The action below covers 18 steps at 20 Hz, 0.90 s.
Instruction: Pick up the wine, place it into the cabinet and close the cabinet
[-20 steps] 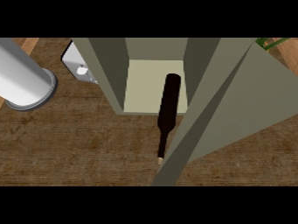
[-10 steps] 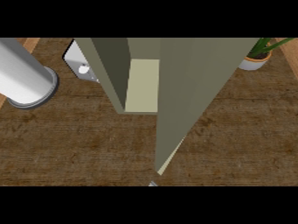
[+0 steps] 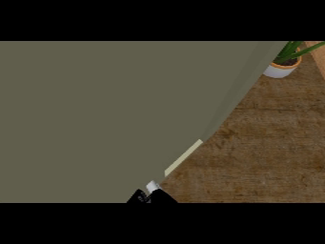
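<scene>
Even, soft light; no glare or blur.

text: none readable | labels: none | numbers: none | signs: none

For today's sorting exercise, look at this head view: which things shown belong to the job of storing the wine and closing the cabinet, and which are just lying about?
Part of the job:
- cabinet door, the olive panel filling most of the view
- black hand, barely showing at the door's lower edge

Just lying about:
- potted plant at the upper right
- wooden counter

The wine is not visible.
</scene>
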Tool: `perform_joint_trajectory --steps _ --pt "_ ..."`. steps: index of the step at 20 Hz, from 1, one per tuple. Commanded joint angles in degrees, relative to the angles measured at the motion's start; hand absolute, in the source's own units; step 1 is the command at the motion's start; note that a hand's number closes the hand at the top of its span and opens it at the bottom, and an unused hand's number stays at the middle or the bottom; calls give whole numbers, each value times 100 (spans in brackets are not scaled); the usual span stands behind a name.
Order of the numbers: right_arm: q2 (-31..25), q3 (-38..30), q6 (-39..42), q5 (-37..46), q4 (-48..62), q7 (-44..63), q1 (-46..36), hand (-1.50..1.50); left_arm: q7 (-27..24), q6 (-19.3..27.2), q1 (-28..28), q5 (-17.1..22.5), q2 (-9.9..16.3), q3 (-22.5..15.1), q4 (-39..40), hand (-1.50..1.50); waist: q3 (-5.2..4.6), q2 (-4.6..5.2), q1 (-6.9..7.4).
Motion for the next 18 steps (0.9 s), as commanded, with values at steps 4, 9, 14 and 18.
perform_joint_trajectory --steps 4,9,14,18 --pt "463 -1027 -296 -924 2181 -455 -2159 150 52 255 -276 -260 -342 -237 65 -150 6 21 26" --pt "471 -1395 -172 -946 3443 -985 -3135 150 208 144 -423 -201 -349 -50 389 -150 7 10 -39" --pt "470 -1835 529 -735 4638 -1611 -3196 150 457 647 -468 -377 -496 -125 -164 -150 17 11 -97" --pt "408 -2400 935 -980 5311 -2090 -3148 150 385 318 -288 -357 -548 106 -88 -150 18 5 -89"
